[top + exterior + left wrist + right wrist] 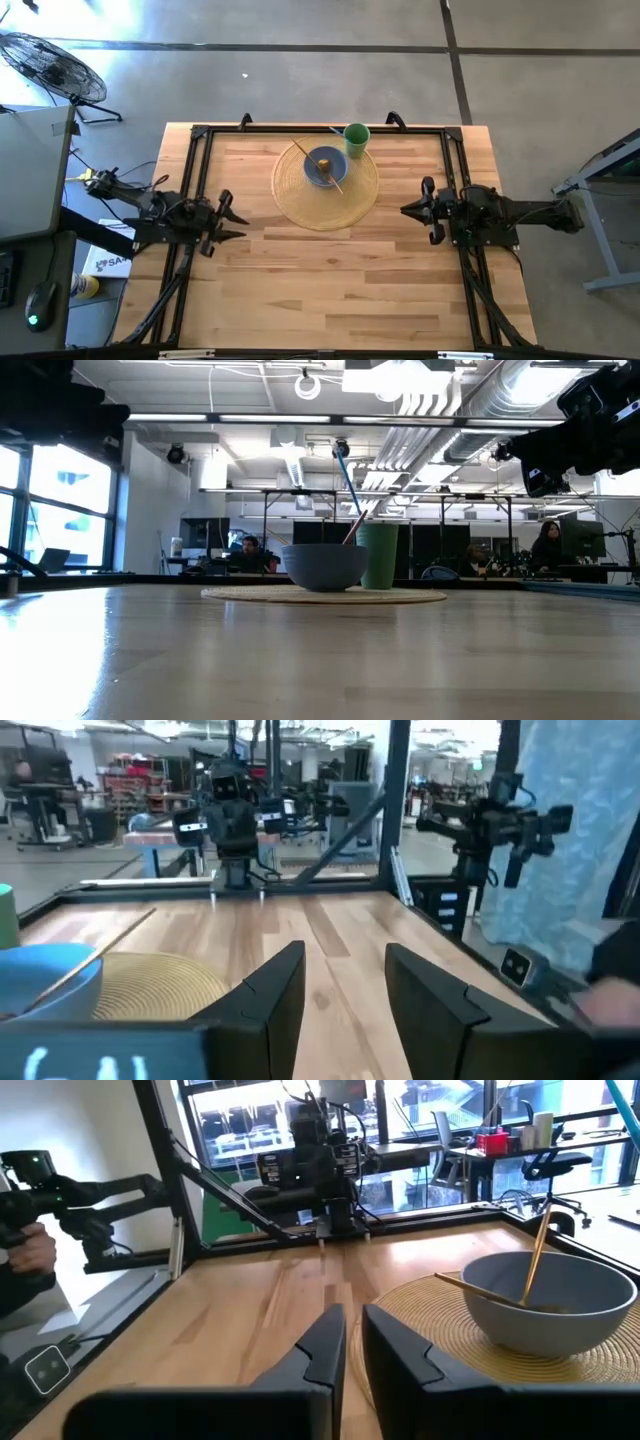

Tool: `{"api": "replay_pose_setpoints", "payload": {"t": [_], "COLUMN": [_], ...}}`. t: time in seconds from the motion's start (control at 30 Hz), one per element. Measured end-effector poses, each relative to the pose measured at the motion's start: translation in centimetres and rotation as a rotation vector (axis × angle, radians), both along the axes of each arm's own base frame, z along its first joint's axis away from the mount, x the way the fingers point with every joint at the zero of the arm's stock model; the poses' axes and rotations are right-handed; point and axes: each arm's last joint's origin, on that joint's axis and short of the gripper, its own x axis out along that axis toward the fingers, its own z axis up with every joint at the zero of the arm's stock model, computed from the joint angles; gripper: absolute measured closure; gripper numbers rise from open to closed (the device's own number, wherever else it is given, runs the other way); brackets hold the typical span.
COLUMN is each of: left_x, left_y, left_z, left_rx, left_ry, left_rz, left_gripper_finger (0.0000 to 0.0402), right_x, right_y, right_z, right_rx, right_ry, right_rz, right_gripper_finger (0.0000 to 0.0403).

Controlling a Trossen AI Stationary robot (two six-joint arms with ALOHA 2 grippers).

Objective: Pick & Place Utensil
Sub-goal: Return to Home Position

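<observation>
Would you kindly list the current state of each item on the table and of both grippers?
Bowl: upright on the mat, chopsticks inside.
Chopsticks: leaning across the bowl.
Cup: upright at the mat's edge, holding a blue utensil.
Mat: flat on the table.
Left gripper: open, empty, apart from the mat.
Right gripper: slightly open, empty.

Overhead, table-level and both facing wrist cameras share the bowl (pixel 325 166).

Open worktop in front, clutter at the back centre

Bare worktop (pixel 330 290) lies between both arms; the woven placemat (pixel 326 186), blue bowl (pixel 325 166) with what seem chopsticks (pixel 318 166), and green cup (pixel 356 139) crowd the far middle.
</observation>
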Motion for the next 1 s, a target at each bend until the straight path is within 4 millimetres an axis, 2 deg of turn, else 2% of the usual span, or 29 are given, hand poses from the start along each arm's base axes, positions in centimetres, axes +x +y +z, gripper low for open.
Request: {"api": "replay_pose_setpoints", "payload": {"t": [0.2, 1.0], "left_x": [-0.01, 0.05], "left_y": [-0.16, -0.17], "left_z": [-0.47, -0.57], "left_rx": [0.046, 0.043], "left_ry": [0.041, 0.057], "left_rz": [-0.05, -0.046], "left_gripper_finger": [0.0263, 0.0263], "right_x": [0.0, 0.0], "right_y": [0.0, 0.0], "right_z": [0.0, -0.02], "right_rx": [0.0, 0.0], "right_ry": [0.0, 0.001], "right_rz": [0.0, 0.0], "right_gripper_finger": [0.0366, 0.0371]}}
